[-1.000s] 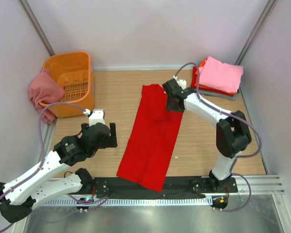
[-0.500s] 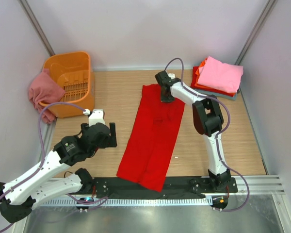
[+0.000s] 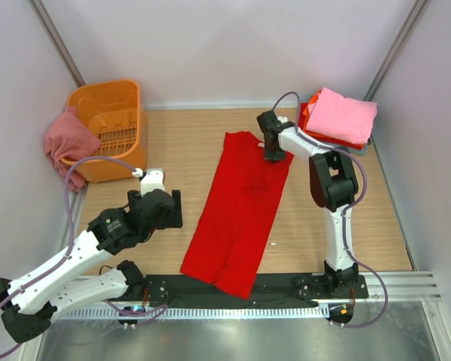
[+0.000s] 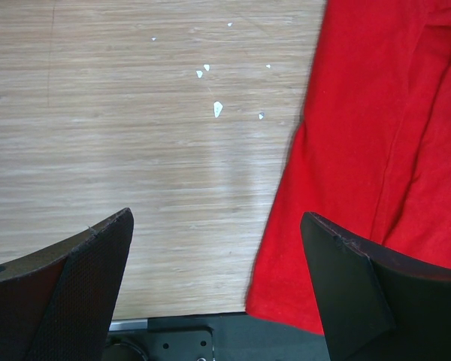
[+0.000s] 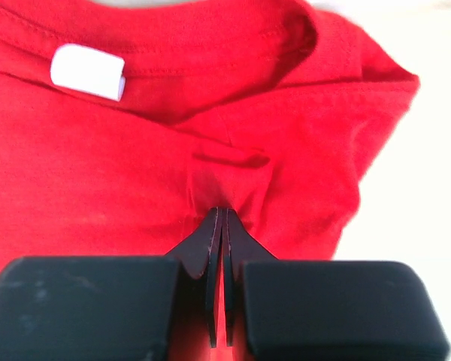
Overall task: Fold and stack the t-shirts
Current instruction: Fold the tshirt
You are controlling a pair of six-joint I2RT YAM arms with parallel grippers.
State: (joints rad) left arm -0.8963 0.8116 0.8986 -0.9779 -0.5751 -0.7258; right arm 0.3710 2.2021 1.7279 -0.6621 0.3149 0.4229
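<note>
A bright red t-shirt lies folded into a long strip down the middle of the table, collar at the far end. My right gripper is shut on a pinch of its cloth just below the collar; in the right wrist view the gripper has red shirt cloth bunched at its tips, and the white label shows. My left gripper stands open over bare wood to the left of the shirt's near end. Its gripper holds nothing, and the red shirt lies to its right.
A stack of folded shirts, pink on top over orange-red and grey-blue, sits at the far right. An orange slotted basket stands at the far left with a dusty rose shirt draped over its side. The black base strip lies along the near edge.
My right gripper closed on the red shirt near its collar and shifted right, drawing the shirt's far end slightly right. The left arm has barely moved.
</note>
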